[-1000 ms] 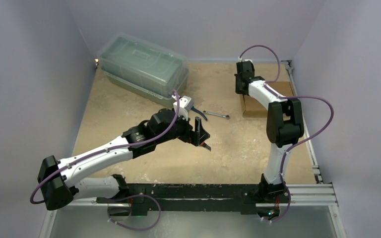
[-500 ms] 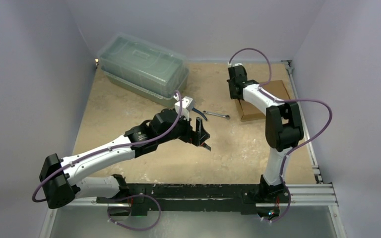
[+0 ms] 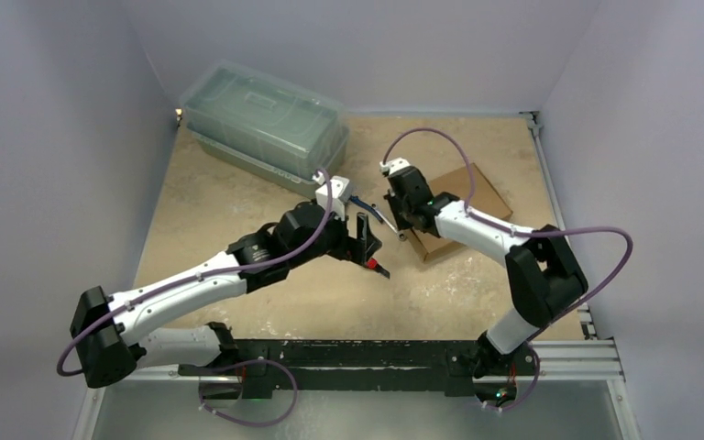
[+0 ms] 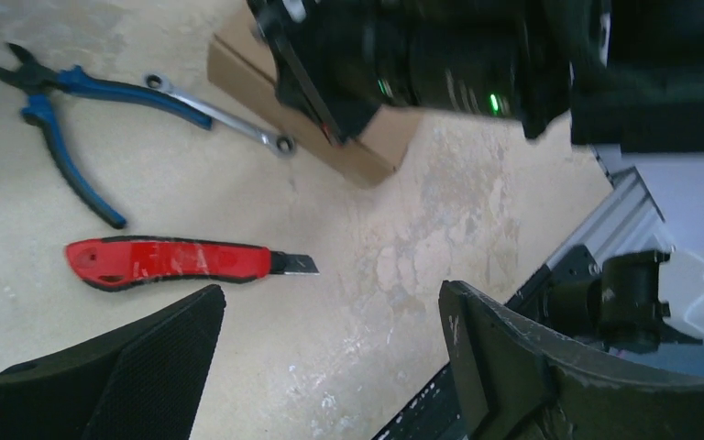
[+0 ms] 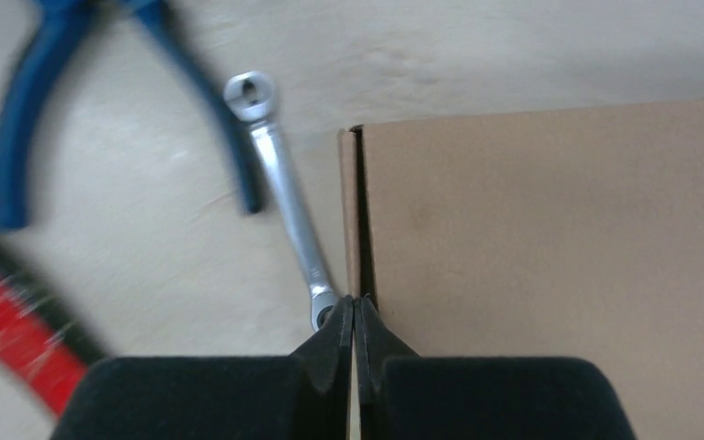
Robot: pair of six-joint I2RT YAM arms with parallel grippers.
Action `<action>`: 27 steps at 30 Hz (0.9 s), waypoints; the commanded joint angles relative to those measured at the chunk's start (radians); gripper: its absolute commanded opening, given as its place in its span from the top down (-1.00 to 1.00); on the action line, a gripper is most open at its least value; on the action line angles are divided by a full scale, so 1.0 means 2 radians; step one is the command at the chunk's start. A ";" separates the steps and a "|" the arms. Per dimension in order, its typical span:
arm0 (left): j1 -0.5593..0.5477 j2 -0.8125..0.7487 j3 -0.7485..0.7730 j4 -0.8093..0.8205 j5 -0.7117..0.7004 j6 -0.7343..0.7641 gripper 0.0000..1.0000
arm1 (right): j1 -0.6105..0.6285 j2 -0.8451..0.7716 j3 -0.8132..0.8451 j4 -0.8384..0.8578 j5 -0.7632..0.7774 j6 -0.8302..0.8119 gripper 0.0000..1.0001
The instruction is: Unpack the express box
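Observation:
The express box (image 3: 478, 188) is a flat brown cardboard mailer lying closed and skewed on the table right of centre. It fills the right of the right wrist view (image 5: 559, 238). My right gripper (image 3: 401, 225) is shut on the box's left edge wall (image 5: 355, 302). My left gripper (image 3: 371, 252) is open and empty, hovering above the table (image 4: 330, 293). The box corner also shows in the left wrist view (image 4: 376, 151), with the right wrist over it.
A red utility knife (image 4: 170, 261) with its blade out lies under my left gripper. Blue pliers (image 4: 64, 119) and a silver wrench (image 5: 284, 197) lie beside the box's left edge. A large translucent grey-green lidded container (image 3: 266, 124) stands at the back left.
My right gripper has swung from the back right toward the centre, dragging the box left and turning it. The left arm has barely moved.

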 commanded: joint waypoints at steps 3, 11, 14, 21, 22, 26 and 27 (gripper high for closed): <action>-0.001 -0.094 -0.031 -0.001 -0.139 -0.027 -0.72 | 0.102 -0.040 -0.064 -0.003 -0.105 0.023 1.00; -0.001 -0.152 -0.054 -0.029 -0.219 -0.069 -0.73 | 0.112 -0.176 -0.134 0.028 -0.118 0.086 0.27; -0.001 -0.149 -0.056 -0.030 -0.224 -0.074 -0.79 | 0.112 -0.236 -0.136 0.019 -0.082 0.119 -0.03; 0.000 -0.043 -0.003 -0.027 -0.157 -0.068 -0.98 | 0.005 -0.358 -0.171 -0.013 0.011 0.228 -0.65; 0.003 -0.025 0.007 -0.021 -0.138 -0.065 -0.98 | -0.025 -0.375 -0.182 -0.012 -0.005 0.231 -0.66; 0.032 0.059 0.047 0.009 -0.023 -0.055 -0.98 | -0.108 -0.418 -0.200 -0.039 -0.007 0.253 -0.87; 0.040 0.079 0.060 0.009 -0.002 -0.054 -0.98 | -0.125 -0.423 -0.202 -0.048 -0.001 0.259 -0.93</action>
